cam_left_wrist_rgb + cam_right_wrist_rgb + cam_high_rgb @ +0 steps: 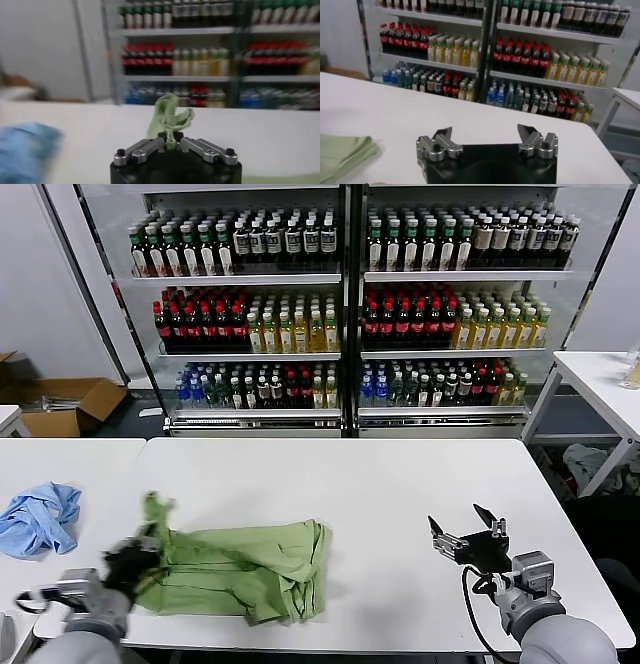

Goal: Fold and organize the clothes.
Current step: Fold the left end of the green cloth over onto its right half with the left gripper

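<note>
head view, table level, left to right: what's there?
light blue garment → left gripper shut on a raised bit of the shirt → light green shirt bunched on the white table → right gripper, open, holding nothing.

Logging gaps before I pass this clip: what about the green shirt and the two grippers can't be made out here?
- Green shirt: collar, buttons and chest print are folded out of sight in the head view.
- Left gripper, shut on a pinch of shirt: blurred in the head view, and which part it holds is unclear.
- Right gripper, open, holds nothing; its wrist view cuts the shirt off at the edge.
- Blue garment: smeared in the left wrist view.
</note>
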Motion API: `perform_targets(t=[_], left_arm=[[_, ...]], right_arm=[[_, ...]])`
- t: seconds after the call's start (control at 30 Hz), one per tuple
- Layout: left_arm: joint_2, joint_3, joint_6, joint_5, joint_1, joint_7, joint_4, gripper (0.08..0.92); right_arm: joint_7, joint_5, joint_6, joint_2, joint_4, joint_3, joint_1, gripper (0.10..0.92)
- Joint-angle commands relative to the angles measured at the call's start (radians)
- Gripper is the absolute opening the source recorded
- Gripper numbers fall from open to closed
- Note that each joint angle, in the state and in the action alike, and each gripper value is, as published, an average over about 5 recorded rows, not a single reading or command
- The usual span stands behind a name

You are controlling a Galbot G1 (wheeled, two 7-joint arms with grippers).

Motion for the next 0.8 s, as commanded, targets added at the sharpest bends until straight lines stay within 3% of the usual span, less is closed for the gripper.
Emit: perform_targets(t=[0.03,0.5,0.7,0.8], left_arm=[[-0.12,0.316,0.001,-0.178,-0.069,-0.018,0.009,0.1],[-0.202,0.392,-0.048,-0.119,-0.186,-0.067,0.204,0.11],[-0.25,0.393,-0.08,-0.139,-0.165,-0.021,0.106,0.252],[-0.207,0.316,-0.083,-0.129,-0.128,0.007,0.009,0.339]], right_arm=[[0.0,-0.001,0.0,0.004,-0.003,0.008,-0.003,0.823],[-0.001,-0.006,0.0,0.005,-0.021,0.009,0.004,0.823],[0.003,-0.01,0.0,0.006,-0.029,-0.024,0.038,0.822],[0.003,-0.01,0.0,0.003,-0.036,-0.047,0.064,0.823]])
